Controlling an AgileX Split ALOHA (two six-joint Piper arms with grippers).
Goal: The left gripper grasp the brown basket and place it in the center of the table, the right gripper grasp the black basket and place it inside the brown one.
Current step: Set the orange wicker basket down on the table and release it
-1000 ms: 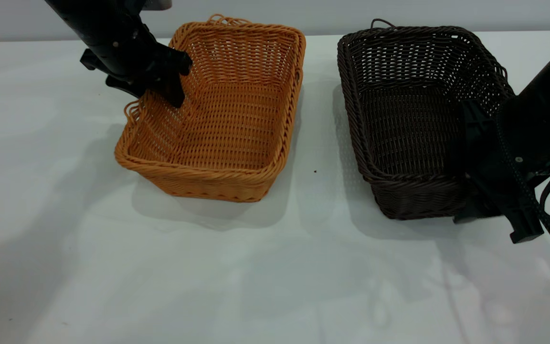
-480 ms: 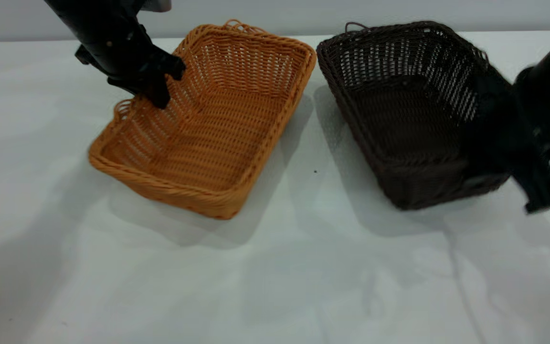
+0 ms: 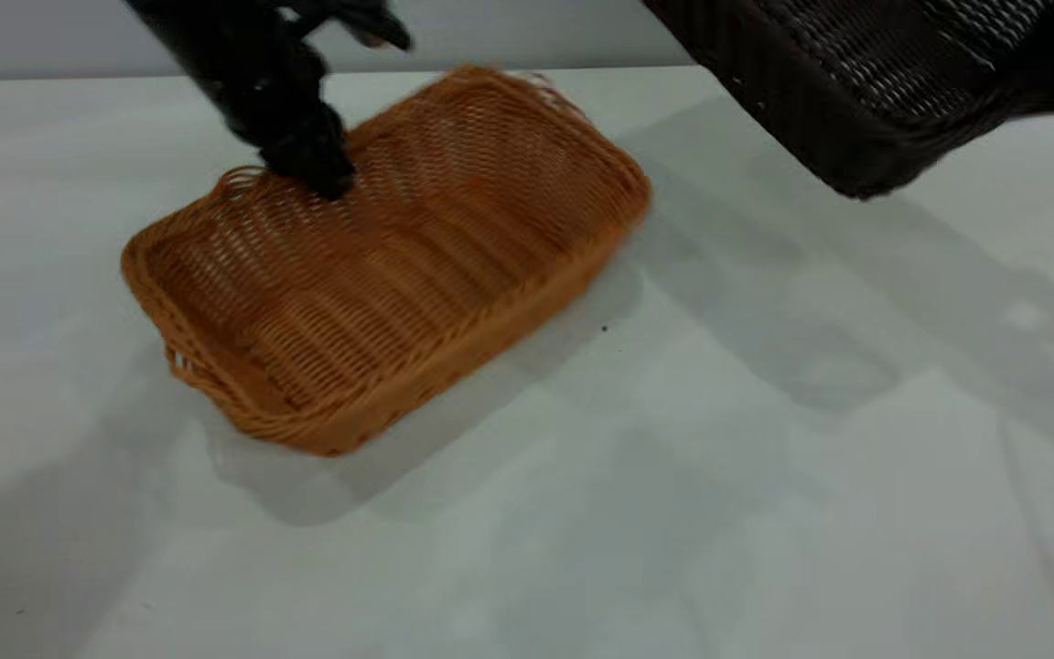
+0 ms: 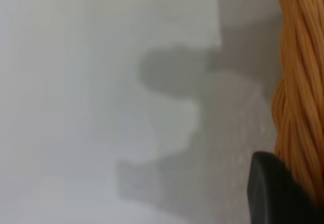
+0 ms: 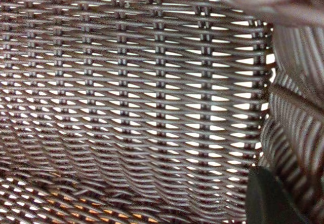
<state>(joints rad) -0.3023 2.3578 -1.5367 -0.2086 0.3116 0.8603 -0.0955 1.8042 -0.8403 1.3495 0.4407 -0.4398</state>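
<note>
Risk: black basket [image 3: 865,101] airborne and tilted at upper right, brown basket [image 3: 381,265] skewed on bench [image 3: 765,458], left of centre. Corners likely to clash when nesting. Left tool [image 3: 307,169] clamped on brown rim. Right tool itself unseen; presumably gripping black basket.

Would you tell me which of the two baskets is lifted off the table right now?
The black basket, raised at upper right; the brown basket sits on the table.
</note>
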